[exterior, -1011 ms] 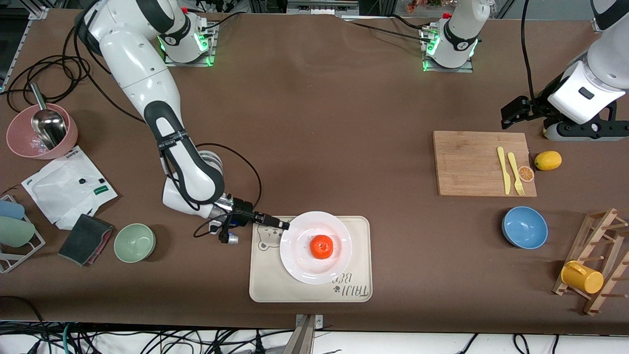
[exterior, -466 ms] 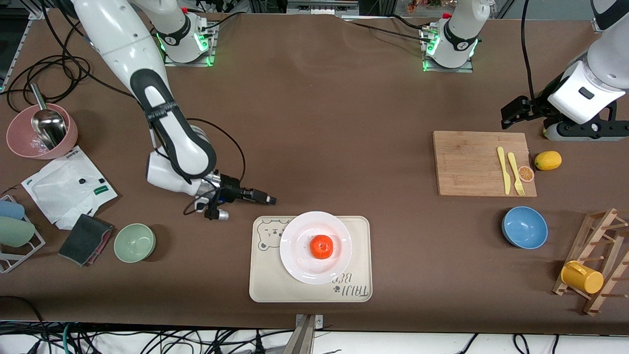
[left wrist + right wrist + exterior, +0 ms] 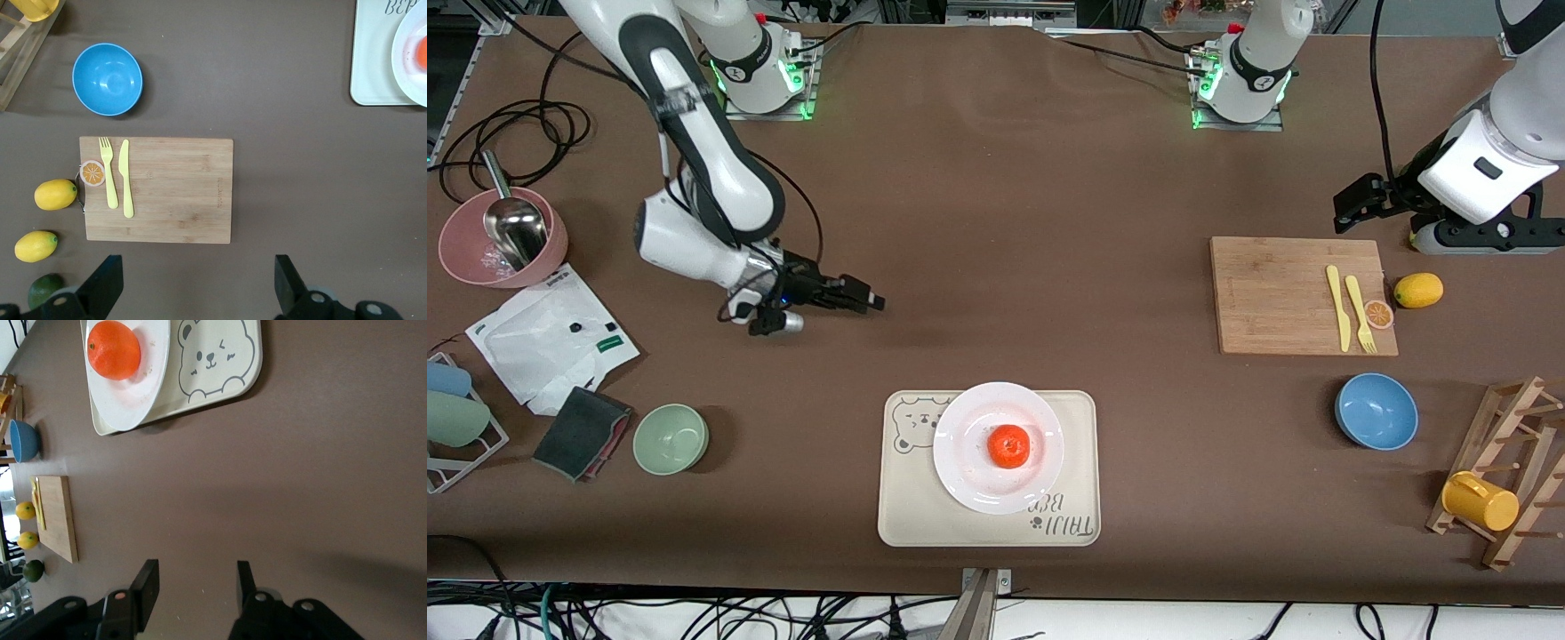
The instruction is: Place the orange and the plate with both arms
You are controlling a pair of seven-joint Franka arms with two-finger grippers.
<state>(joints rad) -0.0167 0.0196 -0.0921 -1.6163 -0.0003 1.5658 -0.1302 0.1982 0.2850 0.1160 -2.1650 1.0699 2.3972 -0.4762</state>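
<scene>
The orange (image 3: pixel 1009 445) sits in the middle of the white plate (image 3: pixel 967 425), which rests on the cream bear-print tray (image 3: pixel 907 516) near the table's front edge. The right wrist view shows the orange (image 3: pixel 113 350), the plate (image 3: pixel 152 367) and the tray (image 3: pixel 220 353) well away from my right gripper (image 3: pixel 195 583). That right gripper (image 3: pixel 869 302) hangs open and empty over bare table, off the tray toward the right arm's base. My left gripper (image 3: pixel 1347 209) waits open over the table by the cutting board (image 3: pixel 173 190), its fingers (image 3: pixel 107 280) wide apart.
The cutting board (image 3: pixel 1298 295) carries a yellow knife and fork (image 3: pixel 1359 313), with an orange slice and a lemon (image 3: pixel 1418 290) beside it. A blue bowl (image 3: pixel 1376 411) and mug rack (image 3: pixel 1503 484) stand toward the left arm's end. A green bowl (image 3: pixel 671 438), cloth and pink bowl (image 3: pixel 503 238) lie toward the right arm's end.
My right gripper has left the plate's rim and drawn back and up toward its base. The plate and orange stay on the tray. The left arm has not moved.
</scene>
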